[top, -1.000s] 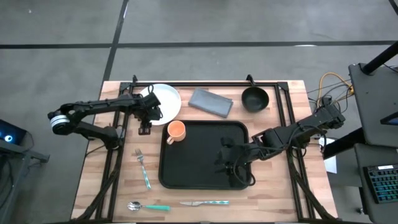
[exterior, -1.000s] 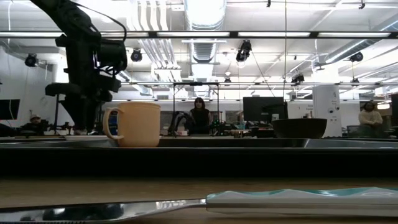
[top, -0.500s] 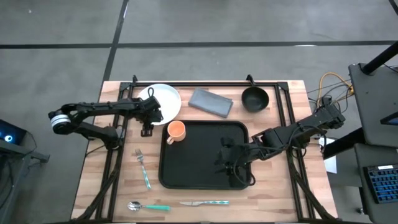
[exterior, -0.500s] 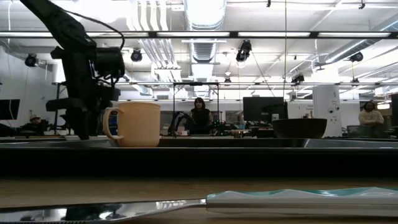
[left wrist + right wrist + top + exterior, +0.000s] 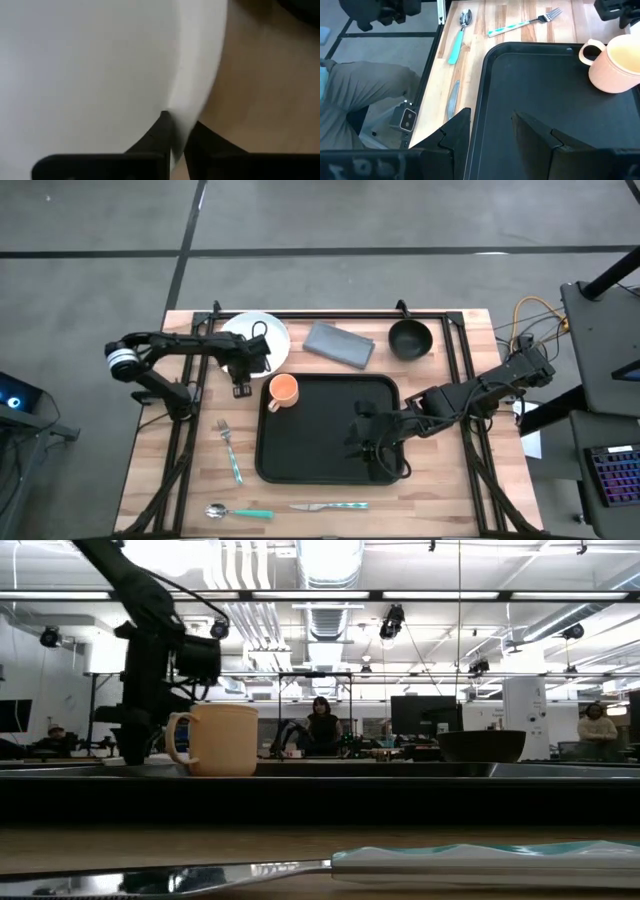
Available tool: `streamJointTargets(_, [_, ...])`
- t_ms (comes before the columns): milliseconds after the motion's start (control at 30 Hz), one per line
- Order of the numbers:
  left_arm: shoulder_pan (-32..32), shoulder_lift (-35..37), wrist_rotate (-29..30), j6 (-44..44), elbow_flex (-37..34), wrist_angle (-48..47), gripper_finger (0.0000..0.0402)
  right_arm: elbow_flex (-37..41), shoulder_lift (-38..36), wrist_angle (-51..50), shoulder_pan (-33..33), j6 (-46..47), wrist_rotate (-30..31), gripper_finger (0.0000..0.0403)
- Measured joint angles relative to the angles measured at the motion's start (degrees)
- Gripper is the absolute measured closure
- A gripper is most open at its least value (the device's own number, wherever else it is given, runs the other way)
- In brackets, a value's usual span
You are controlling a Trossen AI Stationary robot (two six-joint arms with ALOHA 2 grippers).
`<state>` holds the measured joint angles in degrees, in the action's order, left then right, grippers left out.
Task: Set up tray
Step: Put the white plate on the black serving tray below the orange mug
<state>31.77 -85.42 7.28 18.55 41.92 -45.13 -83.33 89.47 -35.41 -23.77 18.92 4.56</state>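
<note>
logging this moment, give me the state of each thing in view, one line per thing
left gripper: shut on the white plate's rim
white plate: flat on the table, off the tray
right gripper: open, over the tray, holding nothing
tray: flat on the table
orange mug: upright in the tray's corner
black bowl: upright, off the tray
grey napkin: folded, off the tray

I see the large flat black rectangular tray (image 5: 325, 435) with rounded corners and a low raised rim, lying flat mid-worktop, long side across, an orange mug standing in its far left corner (image 5: 530, 95)
</note>
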Motion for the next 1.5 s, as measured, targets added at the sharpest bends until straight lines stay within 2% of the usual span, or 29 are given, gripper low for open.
streamJointTargets(133, [-0.5, 4.0, 1.9, -2.8, 4.1, -4.8, 0.0399, 0.0, 0.0, -1.0, -0.1, 0.0, 0.0, 0.0266])
streamJointTargets(433, [-4.9, 16.6, -1.6, -6.2, 10.3, -15.0, 0.04, 0.0, 0.0, -1.7, -0.2, -1.4, 0.0, 0.0266])
streamJointTargets(667, [-9.6, 19.9, -1.5, -10.0, 14.4, -22.1, 0.0401, 0.0, 0.0, -1.7, -0.1, -3.1, 0.0, 0.0266])
streamJointTargets(833, [-13.7, 19.5, 0.5, -12.2, 21.1, -28.0, 0.0401, 0.0, 0.0, -3.3, -0.1, -3.3, 2.2, 0.0266])
streamJointTargets(933, [-19.5, 18.3, 0.8, -12.1, 25.9, -31.7, 0.0401, 0.2, 0.0, -4.8, -0.1, -0.1, 9.7, 0.0266])
streamJointTargets(1033, [-28.9, 16.6, 4.8, -12.5, 30.5, -36.8, 0.0401, 0.8, 0.0, -3.6, 0.0, 4.0, 15.0, 0.0266])
streamJointTargets(1267, [-51.0, 10.5, 15.0, -23.2, 41.4, -42.6, 0.0402, 1.1, -0.2, -5.9, 0.3, 13.5, 17.8, 0.0266])
streamJointTargets(1367, [-58.5, 6.5, 18.7, -25.9, 44.8, -44.1, 0.0402, 1.1, -1.7, -7.9, 2.4, 16.9, 19.3, 0.0266])
streamJointTargets(1500, [-64.7, -0.2, 20.4, -26.7, 47.8, -44.3, 0.0402, 1.1, -6.0, -7.7, 7.5, 17.1, 14.2, 0.0263])
